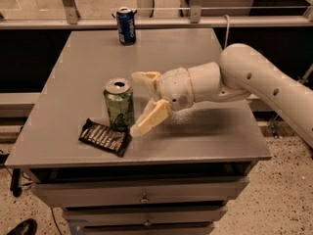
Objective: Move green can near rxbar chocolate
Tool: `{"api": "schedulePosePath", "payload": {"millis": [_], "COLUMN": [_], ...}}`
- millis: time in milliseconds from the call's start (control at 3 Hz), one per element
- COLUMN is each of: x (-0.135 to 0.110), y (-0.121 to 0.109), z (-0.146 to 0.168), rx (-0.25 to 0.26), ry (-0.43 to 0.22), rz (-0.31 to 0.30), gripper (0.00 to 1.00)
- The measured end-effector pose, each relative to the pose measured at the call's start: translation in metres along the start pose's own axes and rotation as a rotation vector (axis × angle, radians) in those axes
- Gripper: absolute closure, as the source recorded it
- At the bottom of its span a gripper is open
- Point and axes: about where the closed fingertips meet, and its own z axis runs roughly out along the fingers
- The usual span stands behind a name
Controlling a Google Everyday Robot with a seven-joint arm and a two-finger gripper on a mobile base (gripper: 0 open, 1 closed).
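The green can (119,105) stands upright on the grey table (195,58), left of centre, its base touching or just behind the right end of the rxbar chocolate (104,136), a dark bar lying flat near the front left edge. My gripper (139,102) is just right of the can, with its cream fingers (151,117) spread open and clear of the can. The white arm reaches in from the right.
A dark blue can (126,25) stands at the table's far edge. A rail and glass partition run behind the table. Drawers sit below the front edge. A cable hangs at the back right.
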Motion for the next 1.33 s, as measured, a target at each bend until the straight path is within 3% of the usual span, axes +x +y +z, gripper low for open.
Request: {"api": "schedulePosePath", "payload": {"millis": [333, 667, 1000, 1333], "x": [0.019, 0.029, 0.017, 0.006], "y": [-0.022, -0.056, -0.085, -0.093], "z": [-0.036, -0.099, -0.157, -0.173], "rx": [0.040, 0.121, 0.227, 0.266], "ry": [0.055, 0.126, 0.179, 0.177], "rz": [-0.033, -0.067, -0.067, -0.082], "gripper": [0.00, 0.00, 0.00, 0.00]}}
